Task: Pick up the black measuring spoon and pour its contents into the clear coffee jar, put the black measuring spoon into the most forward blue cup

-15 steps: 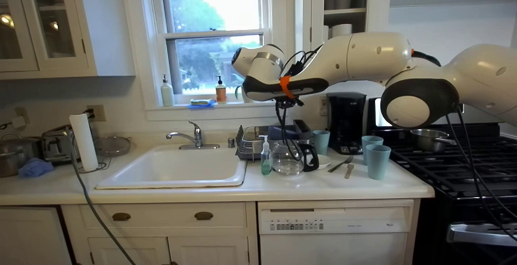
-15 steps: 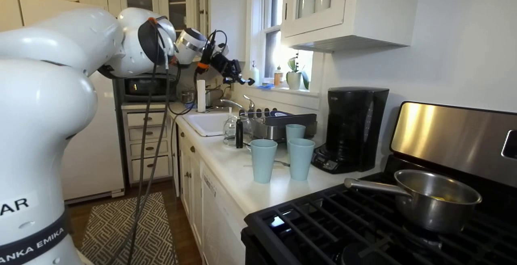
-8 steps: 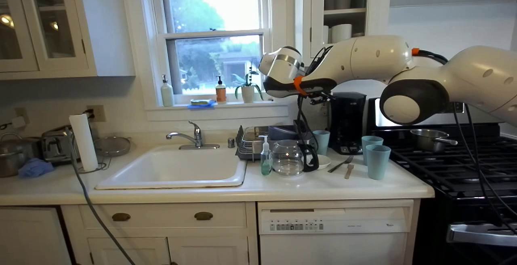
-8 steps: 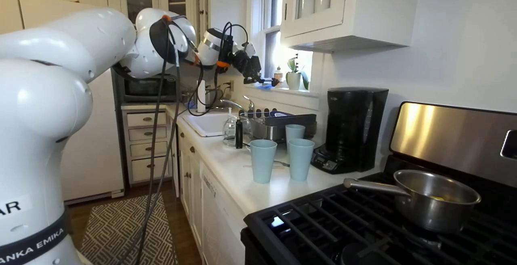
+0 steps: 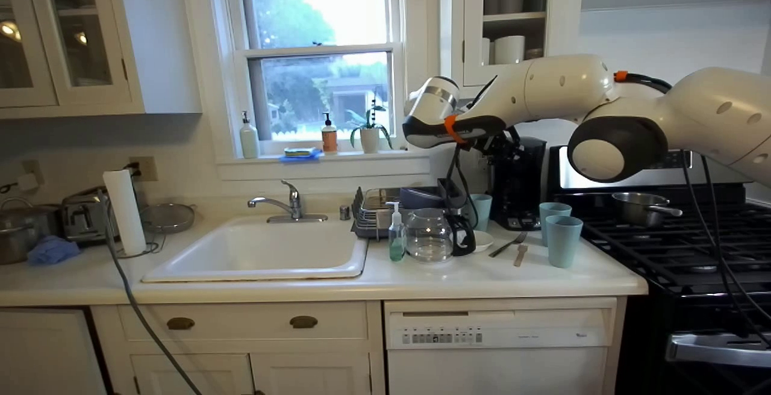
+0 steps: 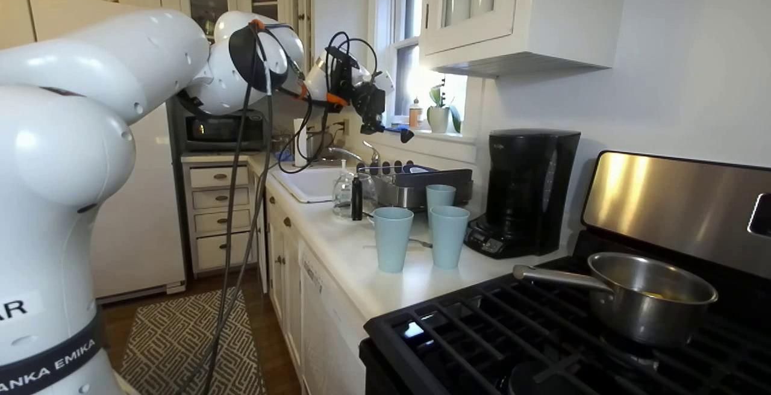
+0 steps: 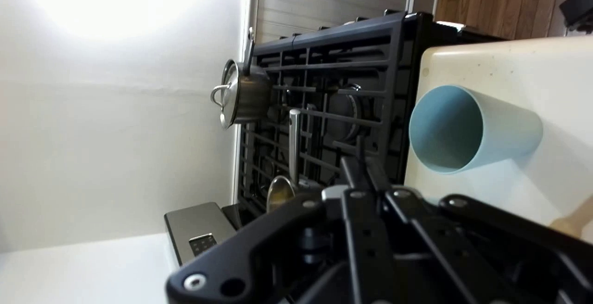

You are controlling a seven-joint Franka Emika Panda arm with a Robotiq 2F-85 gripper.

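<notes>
My gripper (image 6: 385, 129) is shut on the black measuring spoon (image 6: 407, 135), held high above the counter near the window. In the wrist view the gripper (image 7: 359, 163) has its fingers close together with a thin dark part of the spoon (image 7: 360, 147) sticking out between them. The spoon's contents cannot be seen. The clear coffee jar (image 5: 429, 239), see-through glass with a black handle, stands below, left of the gripper in an exterior view. The most forward blue cup (image 5: 564, 243) stands upright near the counter's right end; it also shows in the wrist view (image 7: 509, 130).
Other blue cups (image 5: 554, 207) (image 5: 480, 211) stand behind. A black coffee maker (image 6: 524, 196) stands by the wall. A soap pump bottle (image 5: 396, 239) touches or nearly touches the jar. Forks (image 5: 521, 255), a dish rack (image 5: 373, 220), sink (image 5: 289, 244) and stove with saucepan (image 6: 650, 311) are near.
My arm has moved right, from in front of the window toward the coffee maker, with the spoon in the gripper. The gripper has turned and lately dropped slightly, and the windowsill plant is uncovered.
</notes>
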